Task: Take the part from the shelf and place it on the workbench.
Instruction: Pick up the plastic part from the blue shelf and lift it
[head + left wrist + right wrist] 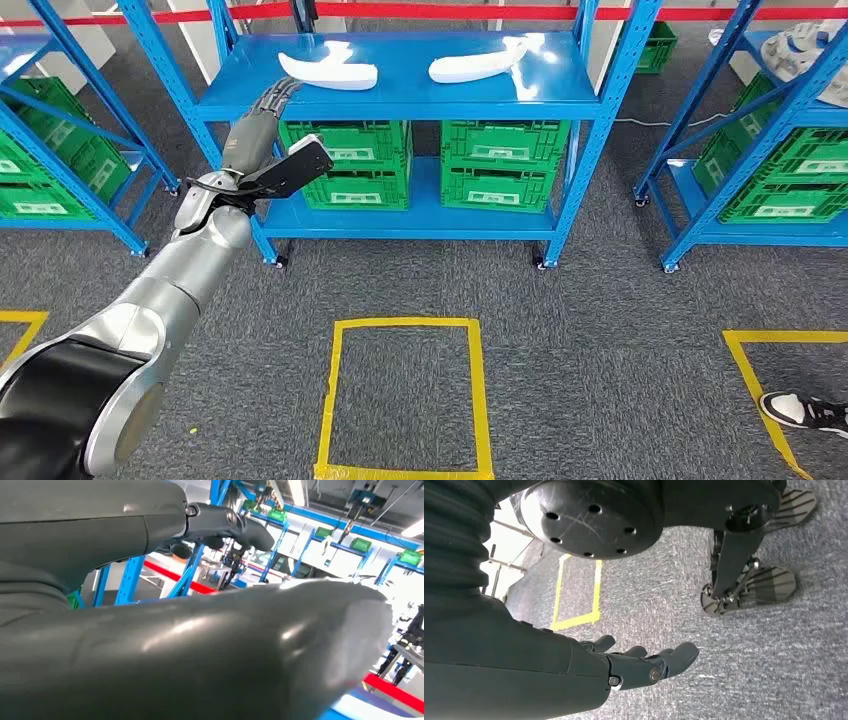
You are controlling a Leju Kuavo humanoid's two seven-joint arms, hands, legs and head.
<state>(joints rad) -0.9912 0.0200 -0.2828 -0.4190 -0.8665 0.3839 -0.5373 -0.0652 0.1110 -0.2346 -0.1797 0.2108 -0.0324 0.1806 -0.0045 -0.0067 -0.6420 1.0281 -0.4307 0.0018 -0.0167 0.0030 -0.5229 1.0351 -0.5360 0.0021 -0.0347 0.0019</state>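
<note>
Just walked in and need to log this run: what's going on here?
The robot stands facing a blue shelf with two white parts on top. Its left hand is raised toward the left part, fingers apart, holding nothing and not touching it yet. The right part lies untouched. The right hand hangs open above the floor. Nothing has been picked up so far.

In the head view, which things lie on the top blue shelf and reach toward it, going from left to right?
Left hand, reaching up with fingers apart and holding nothing → left white part → right white part, both lying on the top blue shelf.
</note>
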